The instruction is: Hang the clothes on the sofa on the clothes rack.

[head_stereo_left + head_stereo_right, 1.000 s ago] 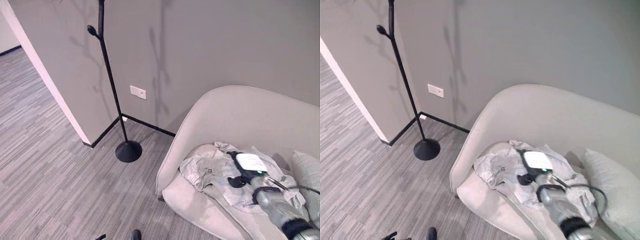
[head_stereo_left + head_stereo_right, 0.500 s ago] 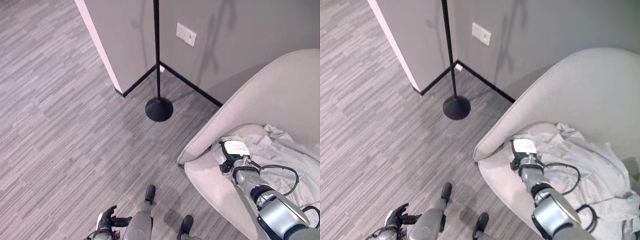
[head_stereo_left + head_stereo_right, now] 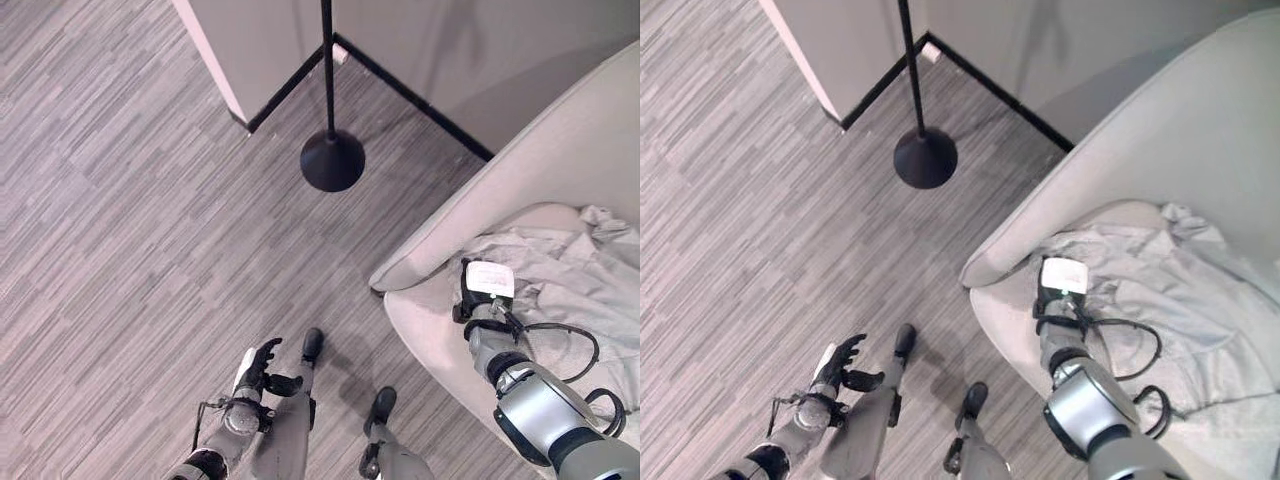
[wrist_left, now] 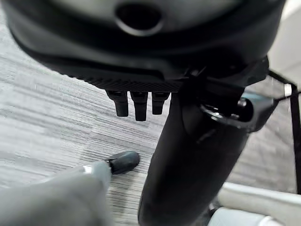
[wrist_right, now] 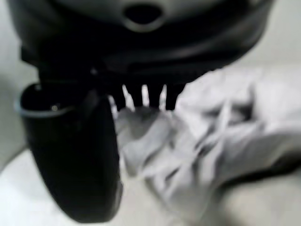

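Lying crumpled on the seat of the pale sofa, a light grey garment, its near edge bunching up directly against the right hand, which is reaching down at the seat's front corner. In the right wrist view, resting against the rumpled cloth with fingers pointing straight into the folds and thumb standing apart, not visibly closing on any of it. Hanging low over the wood-pattern floor well apart from the sofa, the left hand, fingers loosely spread and holding nothing; standing by the wall corner beyond, the black clothes rack on its round base.
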Robot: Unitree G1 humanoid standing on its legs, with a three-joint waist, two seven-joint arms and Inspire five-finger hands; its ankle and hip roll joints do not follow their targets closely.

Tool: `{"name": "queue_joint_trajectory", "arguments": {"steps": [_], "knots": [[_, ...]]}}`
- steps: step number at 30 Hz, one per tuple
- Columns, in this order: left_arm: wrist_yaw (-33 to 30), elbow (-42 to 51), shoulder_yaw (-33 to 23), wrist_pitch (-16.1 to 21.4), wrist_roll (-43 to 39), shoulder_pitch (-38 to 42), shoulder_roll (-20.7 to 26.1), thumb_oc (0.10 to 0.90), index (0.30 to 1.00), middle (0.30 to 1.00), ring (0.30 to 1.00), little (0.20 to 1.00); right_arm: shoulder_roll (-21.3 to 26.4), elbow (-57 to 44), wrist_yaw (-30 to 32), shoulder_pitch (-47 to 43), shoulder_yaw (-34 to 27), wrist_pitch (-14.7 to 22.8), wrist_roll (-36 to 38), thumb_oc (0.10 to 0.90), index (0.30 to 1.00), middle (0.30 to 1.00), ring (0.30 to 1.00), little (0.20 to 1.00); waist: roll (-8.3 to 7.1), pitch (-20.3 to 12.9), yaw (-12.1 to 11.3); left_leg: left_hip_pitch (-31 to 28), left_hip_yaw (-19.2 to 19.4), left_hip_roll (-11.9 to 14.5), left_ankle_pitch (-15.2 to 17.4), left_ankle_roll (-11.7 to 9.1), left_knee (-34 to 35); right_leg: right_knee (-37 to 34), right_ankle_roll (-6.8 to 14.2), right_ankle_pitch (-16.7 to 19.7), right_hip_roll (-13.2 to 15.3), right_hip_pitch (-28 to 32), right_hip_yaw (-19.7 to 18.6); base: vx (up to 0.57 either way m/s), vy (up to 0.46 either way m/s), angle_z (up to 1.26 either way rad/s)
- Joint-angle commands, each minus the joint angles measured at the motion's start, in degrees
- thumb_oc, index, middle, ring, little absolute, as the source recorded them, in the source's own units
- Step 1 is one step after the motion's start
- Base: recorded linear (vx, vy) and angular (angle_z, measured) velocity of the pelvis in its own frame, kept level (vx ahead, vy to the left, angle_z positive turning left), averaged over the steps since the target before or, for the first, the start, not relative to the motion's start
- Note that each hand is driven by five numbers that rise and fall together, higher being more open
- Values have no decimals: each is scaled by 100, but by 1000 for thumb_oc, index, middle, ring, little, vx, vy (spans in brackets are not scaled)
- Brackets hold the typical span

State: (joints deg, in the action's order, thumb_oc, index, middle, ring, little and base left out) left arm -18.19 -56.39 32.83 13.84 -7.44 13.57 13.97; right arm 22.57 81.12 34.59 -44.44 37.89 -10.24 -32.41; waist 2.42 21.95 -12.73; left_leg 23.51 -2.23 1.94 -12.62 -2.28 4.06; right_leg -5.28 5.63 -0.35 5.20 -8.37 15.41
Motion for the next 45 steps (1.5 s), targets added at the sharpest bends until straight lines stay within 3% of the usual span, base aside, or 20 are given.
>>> {"name": "queue_joint_trajectory", "arguments": {"steps": [1,4,5,6,11,14,15,17,18,20,26,29,30,31,33,34,35,36,39,45], "knots": [[-337,-175,157,152,438,53,107,800,900,900,900,900,136,250,-341,-242,256,4,-104,800,900,900,900,900,-149,-54,-147,201,-7,76,620,-230,-525,28,469,630,731,-362,-401,-41,42,-4],[-724,51,292,143,897,189,140,800,900,900,900,900,-241,462,-563,200,482,-188,-568,800,900,900,900,900,-100,106,-144,525,10,38,654,-218,-665,28,488,674,762,-624,-439,-48,37,-8],[-820,134,318,143,1014,229,166,800,900,900,900,900,-249,508,-611,248,440,-203,-548,547,521,521,521,521,-86,137,-129,593,22,15,634,-216,-652,28,500,695,768,-702,-433,-50,29,-7],[-865,206,342,121,1120,254,189,800,900,900,900,900,-279,574,-719,281,408,-186,-490,400,300,300,300,300,-88,142,-114,608,26,10,607,-216,-609,28,510,703,765,-743,-444,-38,33,-1],[-1071,-197,232,-52,1554,164,123,800,900,900,900,900,-393,231,-386,485,-203,167,754,400,300,300,300,300,-263,-104,169,-7,186,77,645,-216,-284,28,515,679,743,-509,-582,13,14,-8],[-1073,-300,32,-92,1404,53,186,800,900,900,900,900,-300,-268,49,497,-1168,689,2464,400,300,300,300,300,-257,-325,340,-392,258,123,620,-227,-8,28,506,648,713,-370,-662,54,-21,-15],[-1119,-450,-264,-151,1262,-30,188,800,900,900,900,900,-341,-1311,309,756,-1893,1260,3798,400,300,300,300,300,-298,-492,541,-632,342,183,662,-237,94,28,489,605,690,-244,-722,69,-31,-9],[-1126,-320,-469,-224,1254,-269,210,800,900,900,900,900,-367,-2970,363,1285,-2494,1832,4986,400,300,300,300,300,-323,-669,733,-808,430,222,713,-250,94,28,474,563,681,-103,-746,82,-67,-33],[-1057,-130,-574,-287,1248,-466,213,800,900,900,900,900,-504,-3946,155,1799,-2780,2254,5817,400,300,300,300,300,-339,-799,836,-951,479,244,733,-264,94,28,462,531,676,32,-754,55,-67,-41],[-961,-72,-608,-350,1241,-625,167,800,900,900,900,900,-642,-4570,-131,2148,-2942,2578,6570,400,300,300,300,300,-341,-951,913,-1107,516,260,764,-279,94,28,445,493,666,182,-743,77,-61,-26],[-561,198,-672,-494,1251,-1057,148,800,900,900,900,900,-716,-5913,-958,2776,-3068,2865,7904,400,300,300,300,300,-309,-1457,1003,-1568,585,326,833,-301,94,28,424,432,624,595,-760,78,-45,-7],[-361,418,-800,-434,1084,-1249,142,800,900,900,900,900,-286,-6117,-1151,2944,-3071,2490,6970,400,300,300,300,300,-288,-1613,1011,-1686,577,340,847,-311,94,28,413,397,596,723,-742,62,-20,-2],[-266,464,-834,-375,1054,-1275,146,800,900,900,900,900,-30,-5920,-1111,2883,-2984,2219,6117,452,378,378,378,378,-288,-1645,1000,-1742,574,344,855,-313,94,28,411,384,593,779,-724,74,-16,4],[-250,549,-803,-304,1193,-1240,187,800,900,900,900,900,360,-5705,-1023,2691,-2779,1936,5029,400,300,300,300,300,-284,-1691,960,-1783,551,361,857,-320,94,28,403,361,579,843,-705,56,-17,2],[-243,530,-706,-296,1296,-1266,188,704,756,756,756,756,476,-5519,-1027,2617,-2716,1882,5024,400,300,300,300,300,-285,-1707,964,-1813,534,376,851,-328,94,28,397,358,563,877,-692,20,-10,5],[-244,527,-707,-294,1296,-1263,184,696,745,745,745,745,478,-5513,-1028,2611,-2713,1885,5026,400,300,300,300,300,-282,-1704,966,-1814,532,377,851,-329,94,28,397,358,562,879,-690,8,-14,7],[-195,488,-734,-287,1365,-1310,195,800,900,900,900,900,769,-5363,-939,2509,-2617,1590,3986,800,900,900,900,900,-286,-1702,955,-1810,521,392,845,-340,94,28,392,341,541,892,-678,7,-14,5],[-230,520,-792,-254,1422,-1345,197,800,900,900,900,900,914,-5395,-843,2517,-2619,1513,3422,800,900,900,900,900,-286,-1695,946,-1788,506,401,840,-347,94,28,395,332,538,884,-668,-1,-12,4],[-290,339,-766,-213,1489,-1339,143,800,900,900,900,900,969,-5204,-650,2474,-2711,1468,3317,800,900,900,900,900,-300,-1668,956,-1749,477,412,826,-357,94,28,382,331,518,865,-660,-9,8,3],[-214,160,-1059,-44,1601,-1459,64,800,900,900,900,900,2061,-5747,-424,3018,-3103,986,648,800,900,900,900,900,-332,-1582,1011,-1719,430,415,851,-361,94,28,388,302,485,866,-637,19,5,5]]}}
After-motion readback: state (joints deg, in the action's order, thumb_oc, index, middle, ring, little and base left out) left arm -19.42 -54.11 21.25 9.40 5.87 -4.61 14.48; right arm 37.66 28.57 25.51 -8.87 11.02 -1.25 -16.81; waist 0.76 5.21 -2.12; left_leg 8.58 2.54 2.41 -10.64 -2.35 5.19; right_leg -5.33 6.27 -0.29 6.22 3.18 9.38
